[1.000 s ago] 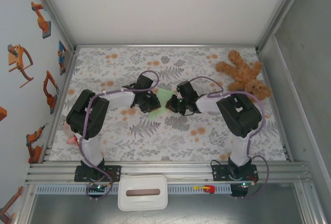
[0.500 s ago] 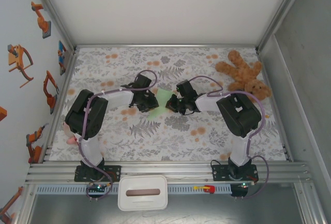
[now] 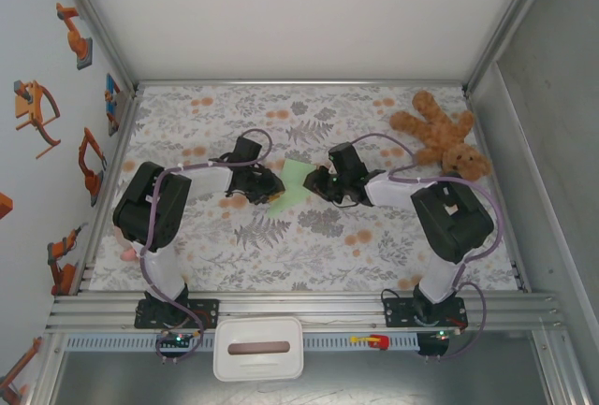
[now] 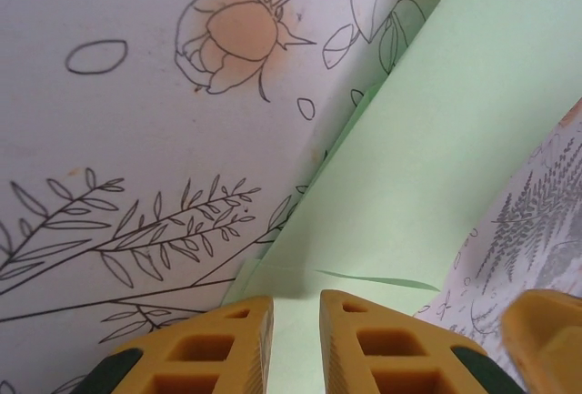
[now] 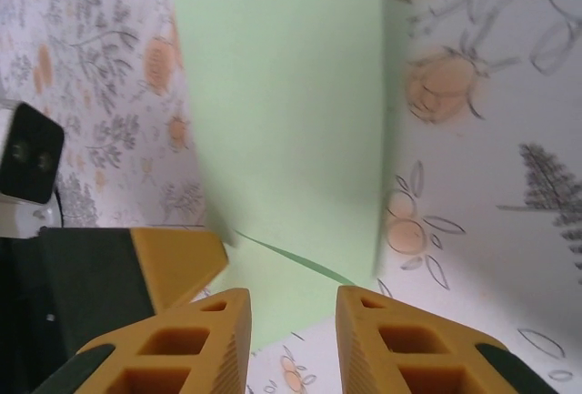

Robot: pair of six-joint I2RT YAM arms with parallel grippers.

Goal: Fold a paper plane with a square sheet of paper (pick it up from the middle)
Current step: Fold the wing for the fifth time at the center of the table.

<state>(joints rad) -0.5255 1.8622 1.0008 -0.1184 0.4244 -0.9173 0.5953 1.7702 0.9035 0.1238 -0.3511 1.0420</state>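
On the left wall sits a column of flat orange cartoon stickers [image 3: 36, 110]. The bench [image 3: 309, 246] wears 1 cloth, white with grey line-drawn leaves and soft orange flowers, framed by ribbed metal rails.

There are 2 arms, both in white and black shells with a looping purple cable. The left arm [image 3: 154, 209] reaches toward the middle of the bench. The left claw [image 3: 273, 185] has 2 ribbed yellow fingers [image 4: 236, 348] standing just slightly apart at the paper's near left edge, with green showing in the narrow gap. They are not clamped.

There is 1 paper [image 3: 294, 176]. It is thin, matte and pale mint green, with no print, and is folded over on itself with straight edges. It lies at the middle of the bench between the 2 claws, slanting from far right to near left. The left wrist view shows a second layer peeking out along its edge and 1 fine crease line across it.

The right claw [image 3: 311, 183] is just beside the paper's right edge, its 2 yellow fingers [image 5: 391, 344] parted wider over the green and holding nothing. The right arm [image 3: 449, 213] mirrors the left.

At the front edge, 1 white rounded tub [image 3: 259, 349] has a brown slot in its lid. At the far right corner lies 1 brown plush bear [image 3: 440, 134], fuzzy, with its limbs spread.
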